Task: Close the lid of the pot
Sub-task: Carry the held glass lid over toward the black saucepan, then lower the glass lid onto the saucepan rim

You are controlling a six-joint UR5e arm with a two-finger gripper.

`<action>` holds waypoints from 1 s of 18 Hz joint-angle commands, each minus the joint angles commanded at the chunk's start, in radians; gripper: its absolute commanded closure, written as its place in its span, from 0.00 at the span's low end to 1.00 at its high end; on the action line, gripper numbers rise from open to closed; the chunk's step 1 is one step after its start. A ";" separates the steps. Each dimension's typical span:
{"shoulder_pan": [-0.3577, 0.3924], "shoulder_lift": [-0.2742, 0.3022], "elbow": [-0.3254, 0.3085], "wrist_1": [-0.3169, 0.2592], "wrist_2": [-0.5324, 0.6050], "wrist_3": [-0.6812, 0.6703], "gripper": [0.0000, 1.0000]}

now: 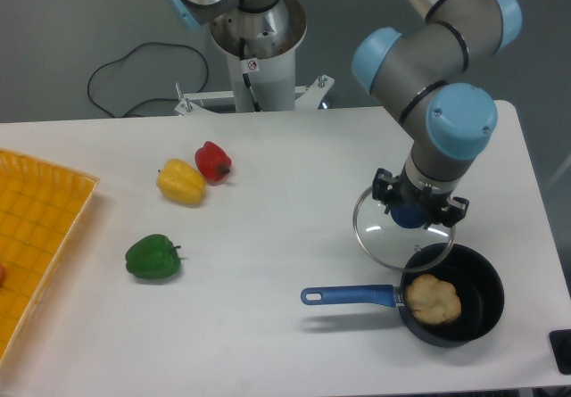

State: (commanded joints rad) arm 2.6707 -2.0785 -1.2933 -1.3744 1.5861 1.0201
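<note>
The black pot (464,312) sits at the table's front right, its long blue handle (348,295) pointing left. A pale round piece of food (433,298) lies inside it. The glass lid (384,241) with a metal rim hangs in the air just above and left of the pot, its edge overlapping the pot's far-left rim. My gripper (417,211) points straight down and is shut on the lid's blue knob (411,215).
A red pepper (213,161) and a yellow pepper (181,182) lie left of centre, a green pepper (153,257) nearer the front. A yellow tray (36,227) lies at the left edge. The robot base (259,49) stands behind the table.
</note>
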 joint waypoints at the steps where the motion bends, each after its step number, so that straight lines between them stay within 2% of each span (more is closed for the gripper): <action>1: 0.000 -0.011 0.014 0.000 0.000 0.000 0.41; 5: 0.009 -0.054 0.061 0.000 0.000 0.000 0.41; 11: 0.015 -0.089 0.107 -0.003 0.000 0.008 0.41; 18: 0.020 -0.109 0.120 -0.002 0.000 0.008 0.41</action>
State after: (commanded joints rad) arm 2.6906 -2.1874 -1.1735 -1.3760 1.5861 1.0278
